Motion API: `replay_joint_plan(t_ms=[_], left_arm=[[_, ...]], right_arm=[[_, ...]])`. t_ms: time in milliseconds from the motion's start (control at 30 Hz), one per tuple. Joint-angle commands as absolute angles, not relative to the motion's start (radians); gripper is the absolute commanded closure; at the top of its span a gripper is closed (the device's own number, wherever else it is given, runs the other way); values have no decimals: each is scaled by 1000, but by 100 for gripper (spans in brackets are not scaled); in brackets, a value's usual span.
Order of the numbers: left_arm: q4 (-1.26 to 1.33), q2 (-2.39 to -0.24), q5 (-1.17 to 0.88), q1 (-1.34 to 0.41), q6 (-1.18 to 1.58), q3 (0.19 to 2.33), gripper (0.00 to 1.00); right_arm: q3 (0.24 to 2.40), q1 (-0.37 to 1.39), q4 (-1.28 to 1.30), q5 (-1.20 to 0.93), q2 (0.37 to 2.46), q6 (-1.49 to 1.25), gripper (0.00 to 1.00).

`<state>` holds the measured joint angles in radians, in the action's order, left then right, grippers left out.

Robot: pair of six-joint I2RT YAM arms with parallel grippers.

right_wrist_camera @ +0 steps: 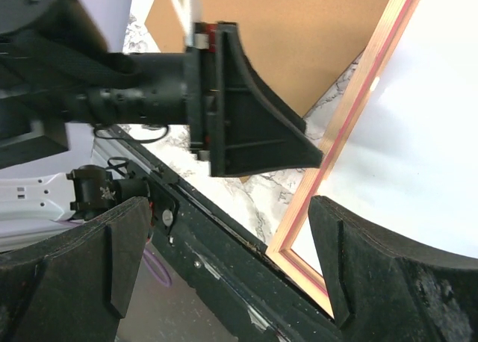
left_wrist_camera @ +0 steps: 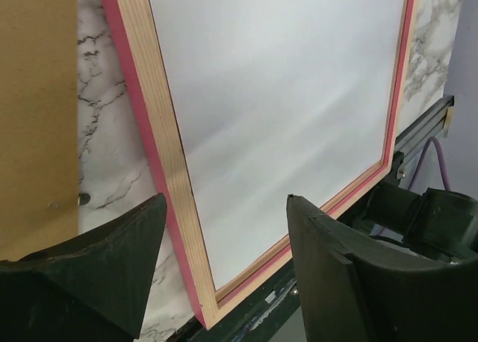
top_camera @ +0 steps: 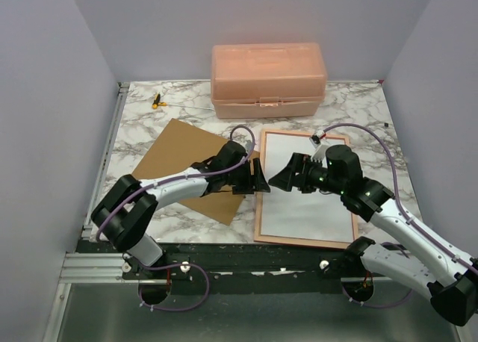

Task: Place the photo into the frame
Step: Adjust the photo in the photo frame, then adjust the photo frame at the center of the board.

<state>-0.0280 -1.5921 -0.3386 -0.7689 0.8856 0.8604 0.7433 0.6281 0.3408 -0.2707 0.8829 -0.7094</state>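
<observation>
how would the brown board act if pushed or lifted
The board looks thin and flat, so it likely slides across the smooth marble table rather than tipping. Lying flush, its edge is probably hard to pinch.

Too small to identify: yellow-and-black item (top_camera: 157, 101) at far left. Partly hidden beneath left arm (top_camera: 179, 184): brown board (top_camera: 175, 151). Cropped at left wrist view's top edge: frame (left_wrist_camera: 170, 163).

Marble-pattern bench (top_camera: 358, 107). Salmon-pink lidded box (top_camera: 269, 79) at far edge, about centre, lid closed. Small yellow-and-black item (top_camera: 157, 100) left of box, well apart from it; too small to identify. Brown board (top_camera: 178, 154) flat on left half, turned at an angle. Pale walls on three sides.
</observation>
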Motion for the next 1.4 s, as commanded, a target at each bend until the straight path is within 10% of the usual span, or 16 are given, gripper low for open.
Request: replay_joint_plan(t_ms=[0,600,1367], left_arm=[[-191,-1478,-160,-776,824,889,31],[-211,-1181,-90,-697,851,672,20],[-203,-1062,-135,-587,841,552,22]], right_arm=[[765,625,362,-232,903,-685,5],[756,636,302,-250,1182,-682,7],[1037,959,491,226,1661,-694,46]])
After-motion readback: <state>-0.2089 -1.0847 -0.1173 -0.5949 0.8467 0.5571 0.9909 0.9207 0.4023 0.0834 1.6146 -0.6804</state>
